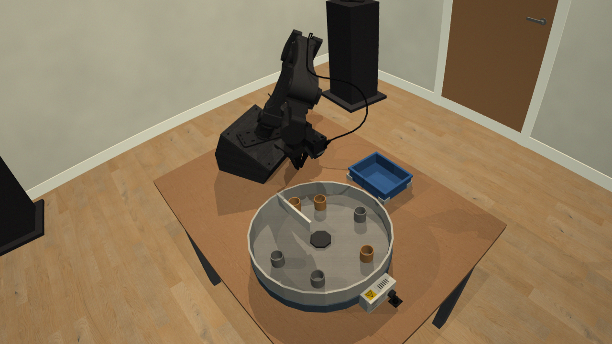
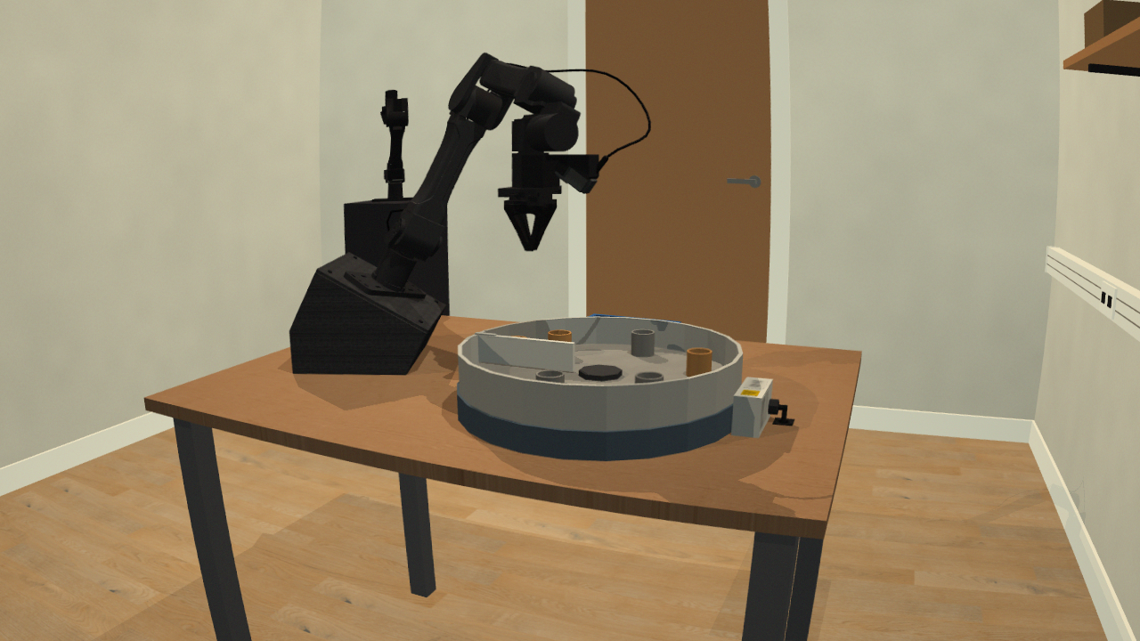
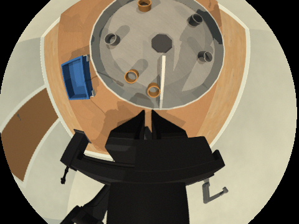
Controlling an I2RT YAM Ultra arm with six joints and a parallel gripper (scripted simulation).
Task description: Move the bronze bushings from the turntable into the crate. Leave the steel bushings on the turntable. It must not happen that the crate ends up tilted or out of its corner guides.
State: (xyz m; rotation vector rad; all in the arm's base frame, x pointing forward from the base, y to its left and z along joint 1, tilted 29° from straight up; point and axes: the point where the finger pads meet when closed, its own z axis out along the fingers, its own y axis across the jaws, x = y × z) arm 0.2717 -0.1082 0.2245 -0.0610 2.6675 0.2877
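Bronze bushings, three of them, are standing upright inside the turntable (image 1: 325, 298) (image 2: 598, 402) (image 3: 95, 46) on a wooden surface (image 1: 444, 222) (image 2: 358, 422) (image 3: 71, 34). One bronze bushing (image 1: 298, 205) (image 3: 149, 91) is sitting just beside the pale divider (image 1: 295, 211) (image 2: 530, 352) (image 3: 162, 81), which is mostly hiding it from the side. A second bronze bushing (image 1: 320, 205) (image 2: 559, 336) (image 3: 126, 76) is standing near it, and a third bronze bushing (image 1: 366, 256) (image 2: 699, 363) (image 3: 144, 9) is waiting across the dark hub (image 1: 320, 239) (image 2: 600, 372) (image 3: 161, 43). Three steel bushings are sharing the turntable: one [a steel bushing (image 1: 360, 216) (image 2: 642, 344) (image 3: 105, 40)] between the second and third bronze pieces, the other two on the far side from the robot. The black end effector (image 1: 299, 167) (image 2: 531, 247) (image 3: 147, 113) is hovering above the surface, pointing downward outside the turntable's wall, its fingers standing nearly together, a narrow gap showing between them. The blue crate (image 1: 380, 175) (image 2: 607, 316) (image 3: 76, 78) is resting just outside the turntable, its bottom showing. A control box (image 1: 377, 293) (image 2: 752, 408) is sitting beside the turntable's outer wall.
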